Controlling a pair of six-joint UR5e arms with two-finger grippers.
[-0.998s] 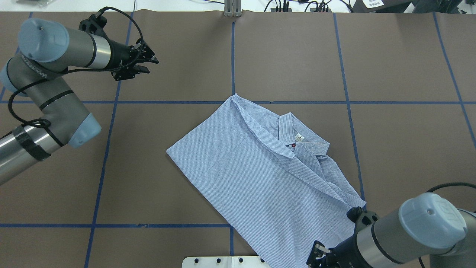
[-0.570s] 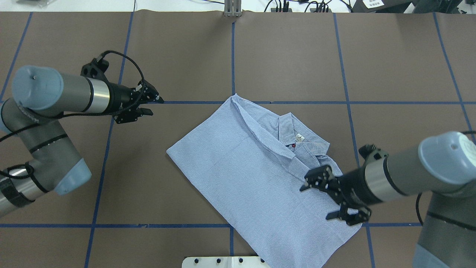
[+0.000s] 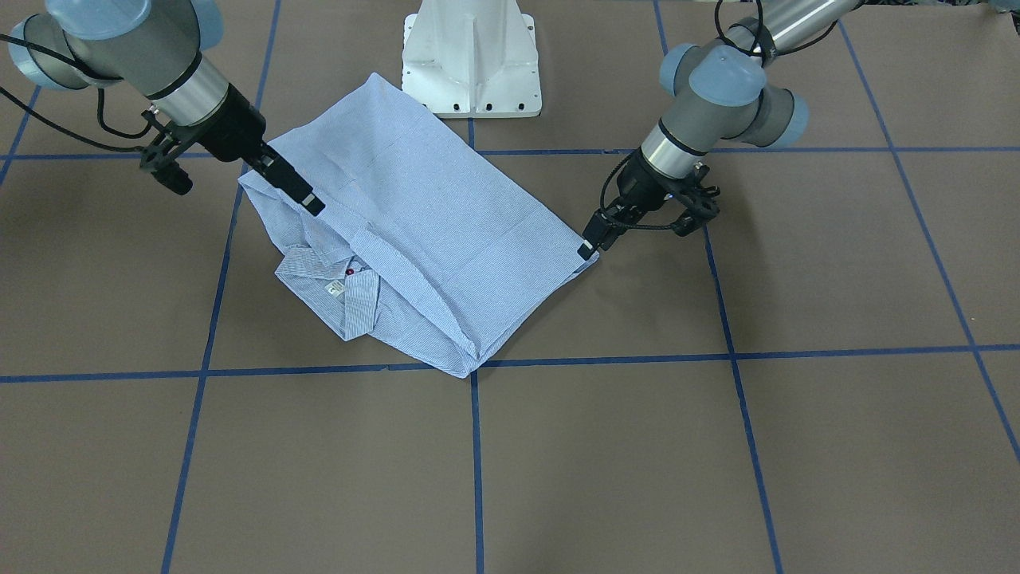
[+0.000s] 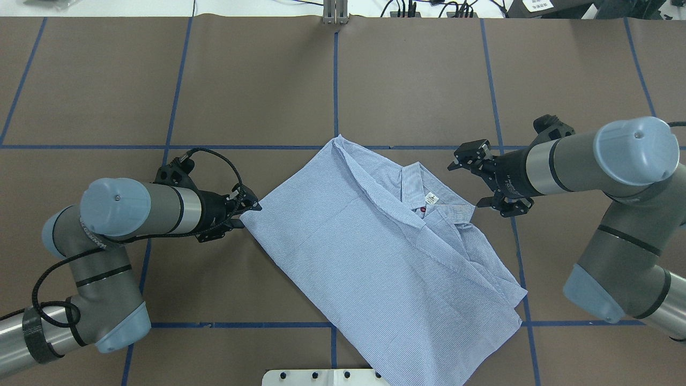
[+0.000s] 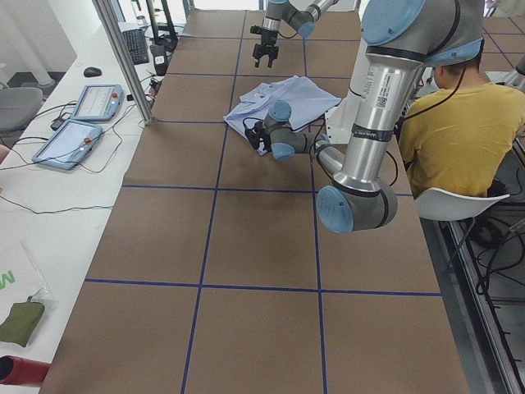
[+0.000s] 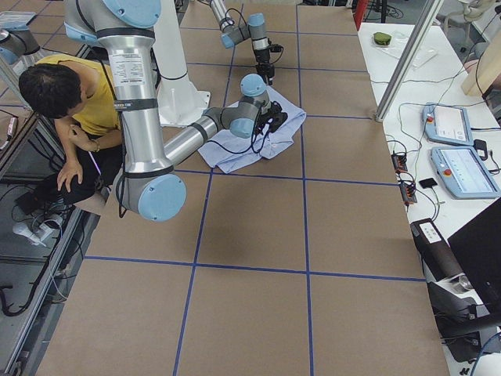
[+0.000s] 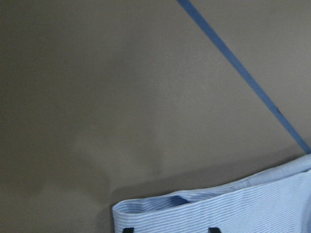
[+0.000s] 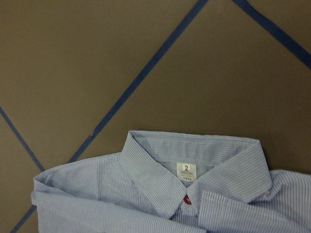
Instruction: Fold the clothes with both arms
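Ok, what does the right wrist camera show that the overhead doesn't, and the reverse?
Only the right wrist view: the 2 printed on the neck label. Only the overhead: the whole shirt, the left gripper at its corner on the robot's left, and the right gripper open beside the collar. Both: collar, neck label, red button, blue tape lines.

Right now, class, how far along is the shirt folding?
Done: shirt lies as a long panel, no sleeves sticking out. In hand: left end effector straddles its corner, open; right end effector hangs open beside the collar. Left: gripping and folding it shorter.
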